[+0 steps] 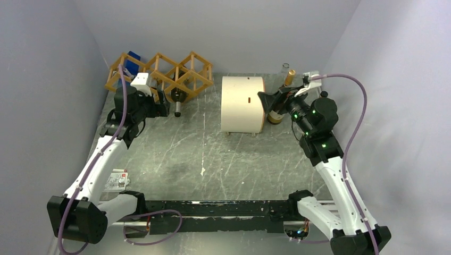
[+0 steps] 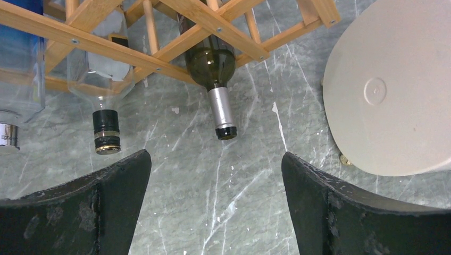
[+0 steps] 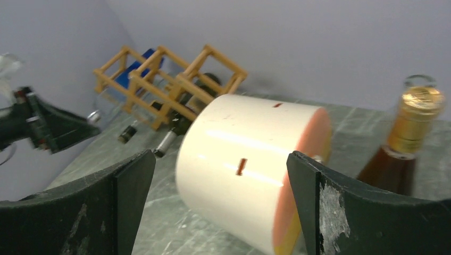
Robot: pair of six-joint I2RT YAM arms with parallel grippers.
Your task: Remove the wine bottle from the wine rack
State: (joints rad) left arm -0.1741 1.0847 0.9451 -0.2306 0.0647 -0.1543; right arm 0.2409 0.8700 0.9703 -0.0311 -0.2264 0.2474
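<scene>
The wine rack (image 1: 176, 67) is a honey-brown wooden lattice at the table's back left. It also shows in the left wrist view (image 2: 74, 41) and the right wrist view (image 3: 175, 79). A dark green wine bottle (image 1: 177, 101) with a silver neck (image 2: 220, 109) lies in its right cell, neck sticking out towards me. My left gripper (image 1: 162, 109) (image 2: 215, 159) is open and empty, well above the bottle's neck and to its left. My right gripper (image 1: 268, 98) (image 3: 220, 156) is open and empty beside the cream drum (image 1: 242, 103).
A clear bottle (image 2: 103, 79) with a black cap and a blue bottle (image 2: 21, 64) lie in the rack's other cells. The drum (image 2: 388, 90) (image 3: 250, 164) stands mid-table. An amber bottle (image 3: 409, 138) with gold foil stands just to its right. A small card (image 1: 117, 180) lies front left.
</scene>
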